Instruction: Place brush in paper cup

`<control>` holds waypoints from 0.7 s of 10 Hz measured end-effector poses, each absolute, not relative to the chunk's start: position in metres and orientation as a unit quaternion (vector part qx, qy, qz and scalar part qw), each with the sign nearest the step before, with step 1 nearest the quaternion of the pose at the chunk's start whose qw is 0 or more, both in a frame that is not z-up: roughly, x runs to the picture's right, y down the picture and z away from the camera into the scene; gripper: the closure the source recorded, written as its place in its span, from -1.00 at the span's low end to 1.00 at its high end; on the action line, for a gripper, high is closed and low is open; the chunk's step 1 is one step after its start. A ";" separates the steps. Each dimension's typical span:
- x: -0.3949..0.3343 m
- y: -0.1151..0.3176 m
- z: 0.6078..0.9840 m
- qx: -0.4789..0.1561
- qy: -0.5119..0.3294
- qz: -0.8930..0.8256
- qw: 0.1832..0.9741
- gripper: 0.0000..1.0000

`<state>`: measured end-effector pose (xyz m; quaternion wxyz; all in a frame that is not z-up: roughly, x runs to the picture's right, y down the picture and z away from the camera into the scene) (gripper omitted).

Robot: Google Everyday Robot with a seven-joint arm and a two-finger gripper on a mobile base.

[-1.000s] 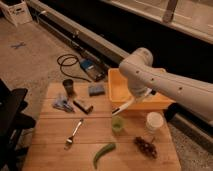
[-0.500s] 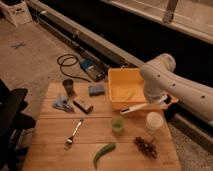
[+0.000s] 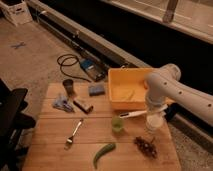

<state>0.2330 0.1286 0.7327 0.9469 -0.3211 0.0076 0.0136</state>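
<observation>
The brush (image 3: 131, 114) is a long slim white stick held nearly level above the table, its left end over the small green cup (image 3: 117, 124). My gripper (image 3: 151, 111) hangs from the white arm (image 3: 167, 87) that comes in from the right, and it is shut on the brush's right part. The white paper cup (image 3: 153, 123) stands upright right under the gripper, partly hidden by it. The brush's head end is hidden by the gripper.
A yellow bin (image 3: 129, 86) stands behind the cups. On the wooden table (image 3: 50, 150) lie a metal fork (image 3: 75, 132), a green pepper (image 3: 103, 154), dark grapes (image 3: 145, 146), a brown bar (image 3: 83, 106), a blue sponge (image 3: 96, 90) and a dark cup (image 3: 68, 87). A black chair (image 3: 10, 117) is at the left.
The arm has swung right with the brush, from in front of the yellow bin to above the white paper cup.
</observation>
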 end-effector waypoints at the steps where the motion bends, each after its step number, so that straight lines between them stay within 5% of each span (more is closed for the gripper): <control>1: 0.230 0.132 0.735 -0.323 0.001 0.017 0.946 0.95; 7: 0.215 0.159 0.759 -0.349 -0.029 0.031 0.936 -0.26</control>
